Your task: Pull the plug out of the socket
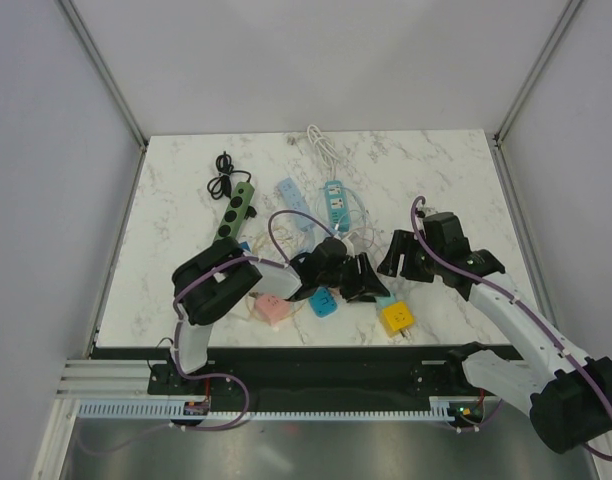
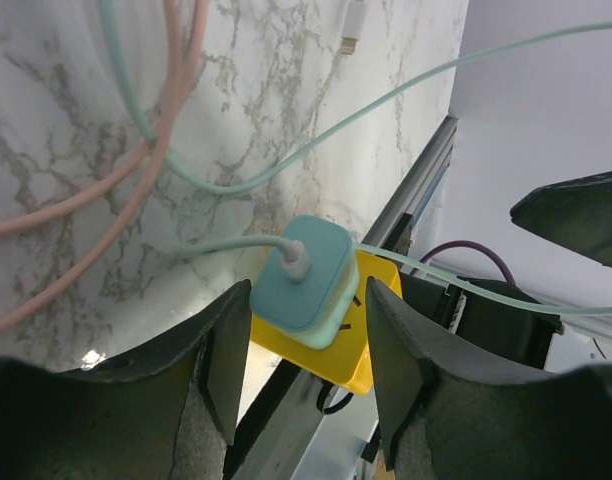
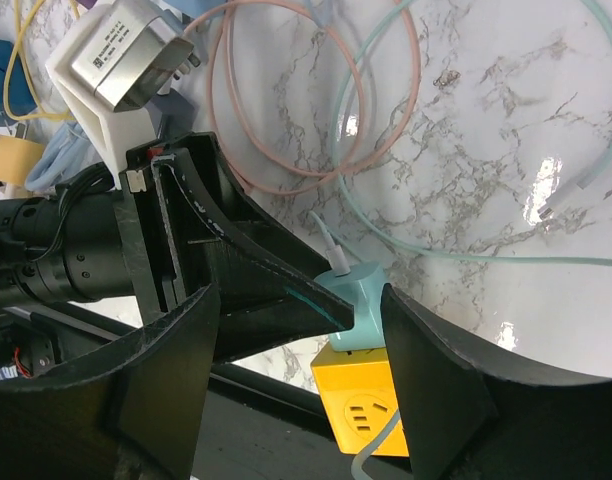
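Observation:
A teal plug (image 2: 306, 280) sits plugged into the back side of a yellow cube socket (image 2: 362, 345) near the table's front edge. My left gripper (image 2: 301, 350) is open, with one finger on each side of the plug and not closed on it. In the right wrist view the plug (image 3: 364, 310) and the socket (image 3: 364, 405) lie between the fingers of my open right gripper (image 3: 296, 375), and a left finger (image 3: 276, 285) reaches across to the plug. From above, the socket (image 1: 397, 318) lies below both the left gripper (image 1: 364, 280) and the right gripper (image 1: 401, 255).
A teal cable (image 2: 316, 140) and pink cable loops (image 3: 286, 100) lie on the marble. A green power strip (image 1: 233, 212), a blue strip (image 1: 333, 200), a pink cube (image 1: 273, 309) and a blue cube (image 1: 323, 303) lie nearby. A camera on a white mount (image 3: 126, 60) is on my left arm.

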{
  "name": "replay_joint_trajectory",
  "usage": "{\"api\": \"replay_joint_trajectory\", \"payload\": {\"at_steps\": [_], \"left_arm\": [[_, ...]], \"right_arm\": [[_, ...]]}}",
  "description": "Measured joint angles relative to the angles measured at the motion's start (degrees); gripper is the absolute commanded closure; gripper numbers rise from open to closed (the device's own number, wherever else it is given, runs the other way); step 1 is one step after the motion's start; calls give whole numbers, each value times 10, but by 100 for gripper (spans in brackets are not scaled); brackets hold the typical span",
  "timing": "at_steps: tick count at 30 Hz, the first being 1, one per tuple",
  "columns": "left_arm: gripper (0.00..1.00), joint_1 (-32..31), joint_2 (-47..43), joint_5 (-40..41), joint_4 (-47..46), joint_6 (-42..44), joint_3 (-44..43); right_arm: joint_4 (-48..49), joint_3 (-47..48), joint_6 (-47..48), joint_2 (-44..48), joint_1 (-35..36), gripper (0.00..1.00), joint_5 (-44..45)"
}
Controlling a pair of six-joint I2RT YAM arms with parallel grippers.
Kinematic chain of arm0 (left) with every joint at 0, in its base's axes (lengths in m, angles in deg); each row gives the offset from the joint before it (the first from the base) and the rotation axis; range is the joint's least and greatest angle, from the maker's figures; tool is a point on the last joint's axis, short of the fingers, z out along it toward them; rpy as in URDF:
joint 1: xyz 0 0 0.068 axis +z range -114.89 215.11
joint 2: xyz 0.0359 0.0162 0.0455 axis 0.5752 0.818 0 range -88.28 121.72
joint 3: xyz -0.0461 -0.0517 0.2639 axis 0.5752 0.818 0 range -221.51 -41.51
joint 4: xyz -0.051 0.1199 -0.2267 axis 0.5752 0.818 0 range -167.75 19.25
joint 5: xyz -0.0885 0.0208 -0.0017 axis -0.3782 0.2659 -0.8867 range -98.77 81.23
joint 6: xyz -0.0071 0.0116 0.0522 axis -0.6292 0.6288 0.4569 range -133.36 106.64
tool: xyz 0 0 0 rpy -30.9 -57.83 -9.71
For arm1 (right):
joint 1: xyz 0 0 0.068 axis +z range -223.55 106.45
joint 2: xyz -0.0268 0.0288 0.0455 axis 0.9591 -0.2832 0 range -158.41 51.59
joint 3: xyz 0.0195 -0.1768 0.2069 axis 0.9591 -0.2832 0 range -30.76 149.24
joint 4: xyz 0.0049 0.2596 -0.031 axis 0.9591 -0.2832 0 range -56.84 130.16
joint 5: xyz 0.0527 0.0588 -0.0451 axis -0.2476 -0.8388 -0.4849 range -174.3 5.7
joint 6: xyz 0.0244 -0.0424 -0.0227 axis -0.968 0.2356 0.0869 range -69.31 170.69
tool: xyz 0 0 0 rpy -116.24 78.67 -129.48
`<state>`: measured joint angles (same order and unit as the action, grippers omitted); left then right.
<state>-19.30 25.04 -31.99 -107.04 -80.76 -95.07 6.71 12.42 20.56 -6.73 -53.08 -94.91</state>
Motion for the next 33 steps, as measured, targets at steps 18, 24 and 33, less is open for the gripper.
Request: {"api": "replay_joint_trajectory", "payload": {"at_steps": [18, 24, 33], "left_arm": [[46, -7, 57, -49, -78, -44, -17], [46, -10, 64, -54, -96, -44, -18], [87, -13, 87, -54, -160, -56, -30]], "right_arm": [[0, -7, 0, 6, 0, 26, -5], [0, -9, 0, 8, 0, 26, -10], [0, -16, 0, 9, 0, 9, -11]]}}
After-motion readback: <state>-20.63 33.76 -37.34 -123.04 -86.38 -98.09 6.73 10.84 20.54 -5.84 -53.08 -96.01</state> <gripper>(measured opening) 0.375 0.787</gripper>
